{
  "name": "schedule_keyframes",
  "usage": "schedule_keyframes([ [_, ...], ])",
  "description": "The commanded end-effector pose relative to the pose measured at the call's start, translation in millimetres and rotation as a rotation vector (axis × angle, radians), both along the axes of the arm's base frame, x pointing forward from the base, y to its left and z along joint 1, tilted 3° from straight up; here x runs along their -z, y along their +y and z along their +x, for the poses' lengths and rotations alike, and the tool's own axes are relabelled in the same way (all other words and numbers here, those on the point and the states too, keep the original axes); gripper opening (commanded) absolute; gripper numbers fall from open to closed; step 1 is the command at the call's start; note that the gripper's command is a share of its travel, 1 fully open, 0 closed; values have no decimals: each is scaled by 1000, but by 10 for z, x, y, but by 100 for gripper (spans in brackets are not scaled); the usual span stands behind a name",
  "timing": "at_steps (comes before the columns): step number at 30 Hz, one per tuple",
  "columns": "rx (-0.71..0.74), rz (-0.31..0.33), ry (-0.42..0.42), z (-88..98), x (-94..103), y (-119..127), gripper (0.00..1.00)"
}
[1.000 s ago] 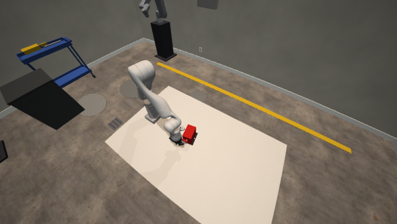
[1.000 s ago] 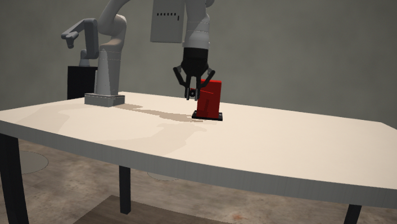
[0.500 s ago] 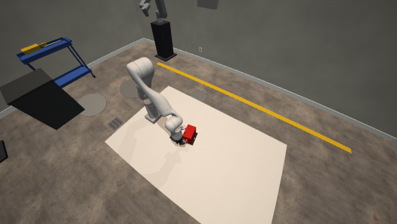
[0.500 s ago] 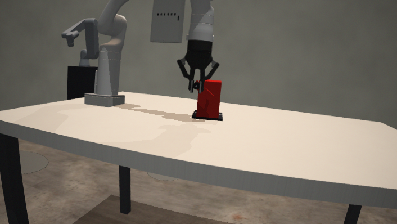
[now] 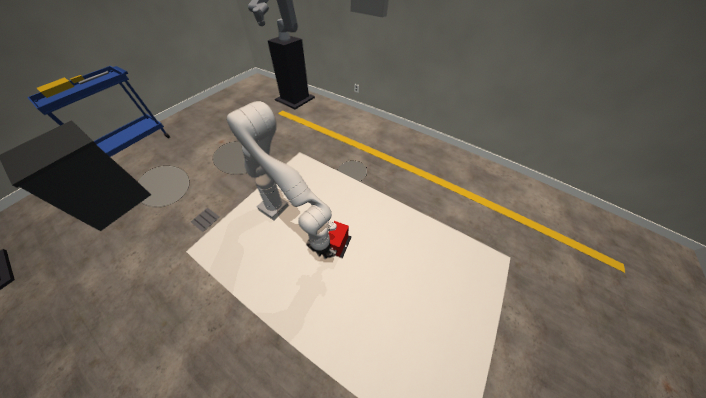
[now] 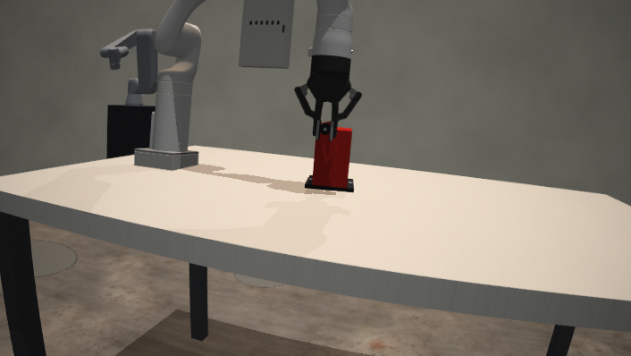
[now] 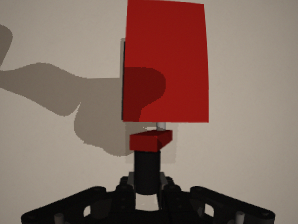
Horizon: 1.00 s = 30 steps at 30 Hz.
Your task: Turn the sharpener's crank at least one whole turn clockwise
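The red pencil sharpener [image 5: 341, 236] [image 6: 332, 158] [image 7: 169, 63] stands upright on its black base [image 6: 330, 185] near the middle of the cream table [image 5: 400, 300] [image 6: 447, 233]. Its red crank arm [image 7: 150, 140] carries the dark knob [image 7: 147, 164] [image 6: 326, 130], which sits near the top of the sharpener's left face in the exterior view. My gripper [image 6: 324, 131] [image 7: 146, 181] [image 5: 322, 248] comes down from above and is shut on the knob, one finger on each side. The fingertips are mostly hidden in the top view by the wrist.
The arm's base [image 5: 272, 207] [image 6: 166, 157] stands on the table's far left part. A second arm on a black pedestal [image 5: 290, 70] [image 6: 130, 130] stands by the wall. A blue cart [image 5: 85, 90] and a dark box [image 5: 75, 175] are on the floor, away from the table.
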State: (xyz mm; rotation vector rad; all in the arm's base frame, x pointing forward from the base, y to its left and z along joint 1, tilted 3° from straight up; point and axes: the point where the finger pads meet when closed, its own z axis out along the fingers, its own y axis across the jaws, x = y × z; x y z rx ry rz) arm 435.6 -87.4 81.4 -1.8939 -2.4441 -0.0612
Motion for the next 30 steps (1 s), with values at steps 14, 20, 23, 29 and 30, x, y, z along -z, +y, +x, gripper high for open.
schedule_keyframes([
  [14,-3,-1,-8,157,-31,37,0],
  [20,-3,-1,-8,159,-31,37,0],
  [23,-3,-1,-8,159,-31,37,0],
  [29,-3,-1,-8,159,-31,37,0],
  [30,-3,-1,-8,159,-31,37,0],
])
